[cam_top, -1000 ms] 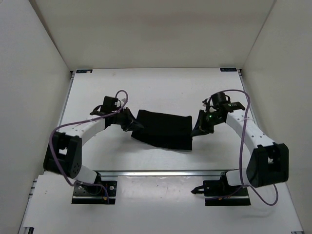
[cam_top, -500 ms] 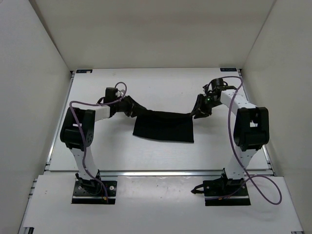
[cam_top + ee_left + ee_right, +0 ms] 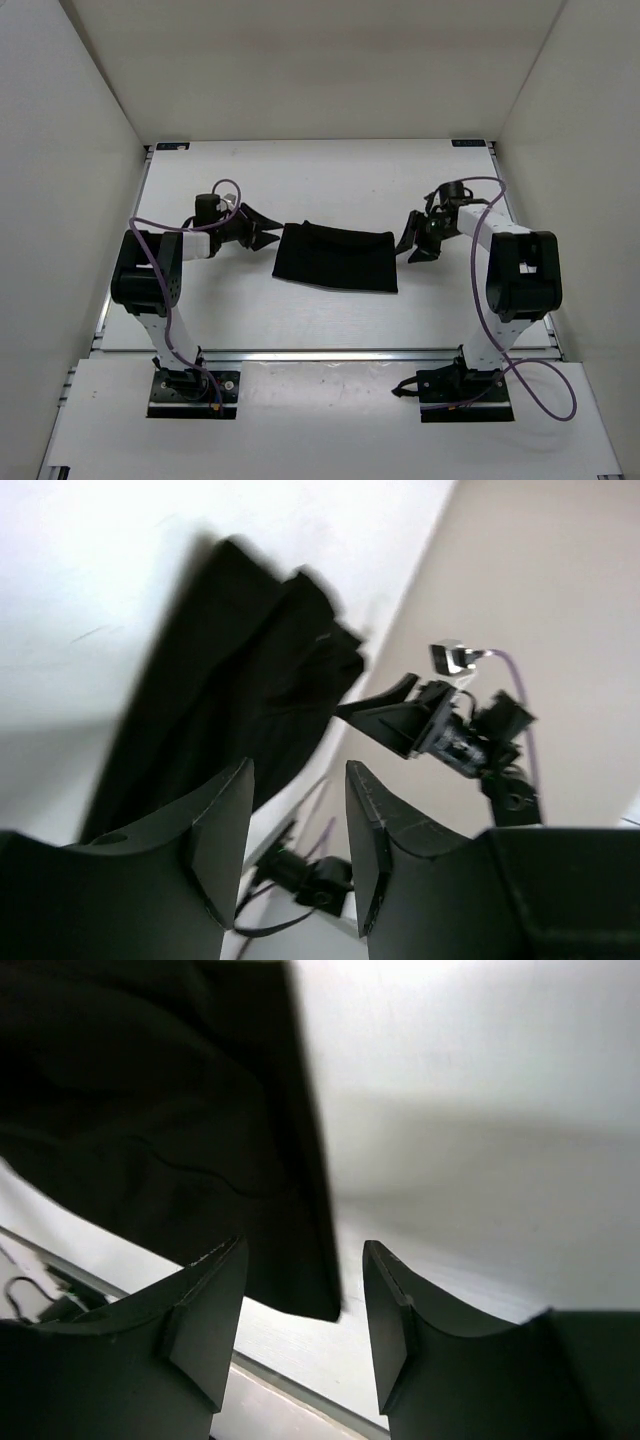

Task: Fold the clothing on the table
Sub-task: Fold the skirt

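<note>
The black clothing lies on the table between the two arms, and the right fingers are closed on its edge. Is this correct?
Not fully. The right fingers are open and grip nothing; the right wrist view shows the gap between them. The clothing does lie on the table between the two arms.

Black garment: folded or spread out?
Folded. The clothing lies on the table as a compact rectangle, and the left wrist view shows layered edges stacked at its end.
</note>
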Tool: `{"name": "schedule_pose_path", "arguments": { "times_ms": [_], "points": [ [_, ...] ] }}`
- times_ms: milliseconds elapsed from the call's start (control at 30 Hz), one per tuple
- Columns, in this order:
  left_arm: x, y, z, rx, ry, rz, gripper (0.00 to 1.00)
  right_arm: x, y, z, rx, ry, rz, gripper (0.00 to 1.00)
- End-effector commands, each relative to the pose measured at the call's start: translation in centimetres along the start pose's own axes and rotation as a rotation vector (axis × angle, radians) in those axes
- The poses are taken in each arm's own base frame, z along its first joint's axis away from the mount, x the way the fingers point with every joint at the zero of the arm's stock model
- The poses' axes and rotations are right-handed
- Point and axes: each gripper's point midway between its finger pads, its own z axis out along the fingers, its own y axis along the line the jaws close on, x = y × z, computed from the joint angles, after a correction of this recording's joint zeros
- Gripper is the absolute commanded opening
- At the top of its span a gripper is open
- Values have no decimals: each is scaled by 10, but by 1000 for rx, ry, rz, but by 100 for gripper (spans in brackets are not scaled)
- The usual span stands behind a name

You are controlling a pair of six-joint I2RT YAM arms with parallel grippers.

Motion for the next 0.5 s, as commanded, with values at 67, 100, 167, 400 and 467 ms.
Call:
{"name": "schedule_pose_path", "arguments": {
  "times_ms": [67,100,167,400,467],
  "points": [
    [12,34,-13,-163,-7,181,53,22,-4,4,71,-19,-81,47],
    [7,44,-15,-207,-27,175,53,24,-2,7,65,-15,-83,47],
    [5,52,-17,-280,-31,225,55,32,-4,12,61,9,-66,47],
    [2,74,-12,-487,-30,335,55,47,-8,37,48,73,-39,42],
    [11,75,-5,-492,-5,355,43,50,-10,38,35,85,-27,25]
  ]
}}
